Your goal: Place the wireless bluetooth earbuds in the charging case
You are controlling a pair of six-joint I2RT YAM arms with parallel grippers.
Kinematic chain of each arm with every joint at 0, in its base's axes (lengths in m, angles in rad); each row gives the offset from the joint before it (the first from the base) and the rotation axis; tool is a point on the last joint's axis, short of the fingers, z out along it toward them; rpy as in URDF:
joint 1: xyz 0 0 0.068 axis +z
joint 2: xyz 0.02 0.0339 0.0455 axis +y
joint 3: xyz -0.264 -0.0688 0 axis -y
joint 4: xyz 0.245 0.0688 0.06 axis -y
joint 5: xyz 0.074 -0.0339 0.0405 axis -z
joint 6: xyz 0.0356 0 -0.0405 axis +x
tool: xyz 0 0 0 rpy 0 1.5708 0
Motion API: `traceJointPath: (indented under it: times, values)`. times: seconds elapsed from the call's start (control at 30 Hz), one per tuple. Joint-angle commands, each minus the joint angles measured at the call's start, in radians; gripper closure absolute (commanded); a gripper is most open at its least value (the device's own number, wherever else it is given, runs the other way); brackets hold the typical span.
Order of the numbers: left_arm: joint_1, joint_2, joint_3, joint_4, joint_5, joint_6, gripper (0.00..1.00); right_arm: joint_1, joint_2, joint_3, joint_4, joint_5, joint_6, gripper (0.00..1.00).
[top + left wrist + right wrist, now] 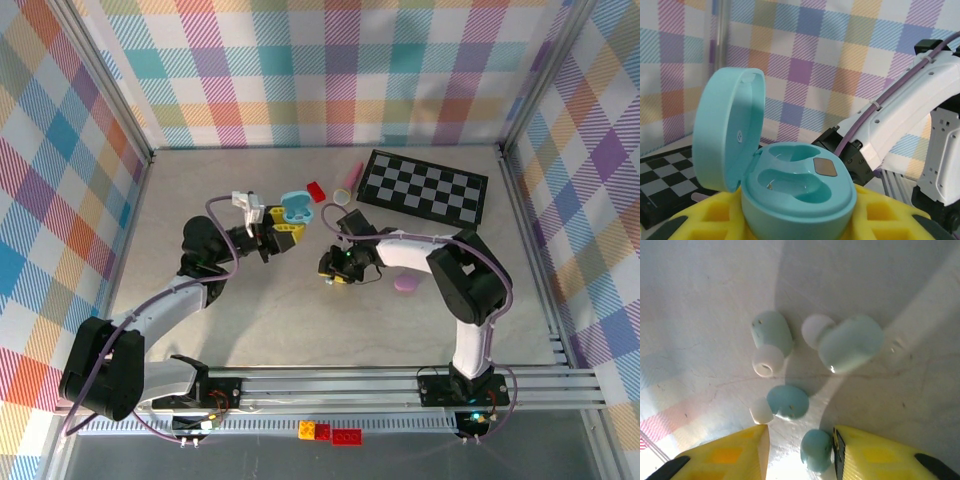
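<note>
My left claw [284, 230] is clamped on the charging case [797, 192], with its yellow pads [880, 217] pressed against the teal shell from either side. The lid [730, 132] stands open, tilted up at nine o'clock in my left wrist view, and I can see the floor of both wells in the base. From above, claw and case sit at eleven o'clock of the middle of the table [320, 330].

My right claw [800, 440] points down at the table, its two yellow fingers [725, 457] apart. One small mint bud [816, 450] lies in the gap, touching the inner edge of the finger at five o'clock. A strip of bare table separates it from the finger at seven o'clock, so I grip nothing.

The other earbuds [782, 404] lie on the table beyond my fingertips. One is just at twelve o'clock of the gap, and two more lie farther out at eleven and one o'clock, just beside each other. All four are pale mint with whitish tips.

From above, my right claw is at five o'clock from the case, near it but apart. A purple oval piece [407, 284] lies at three o'clock of that claw. A red brick [316, 190] lies at one o'clock of the case. A chessboard [425, 187] lies at two o'clock of the table's middle.
</note>
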Motion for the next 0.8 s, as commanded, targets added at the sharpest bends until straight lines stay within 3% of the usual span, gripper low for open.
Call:
traceJointPath:
  times: [0.0,0.23,0.43,0.77]
  values:
    - [0.029,-0.003,-0.022,0.107,-0.039,-0.031,0.65,-0.004,0.011,0.043,-0.075,0.046,-0.078,0.61]
    - [0.078,-0.009,-0.053,0.116,-0.131,-0.032,0.65,0.014,-0.054,0.084,-0.23,0.203,-0.227,0.57]
    - [0.125,-0.009,-0.063,0.122,-0.166,-0.029,0.65,0.099,-0.092,0.124,-0.332,0.418,-0.327,0.58]
    - [0.222,0.015,-0.093,0.241,-0.228,-0.112,0.65,0.228,-0.034,0.218,-0.409,0.607,-0.387,0.6]
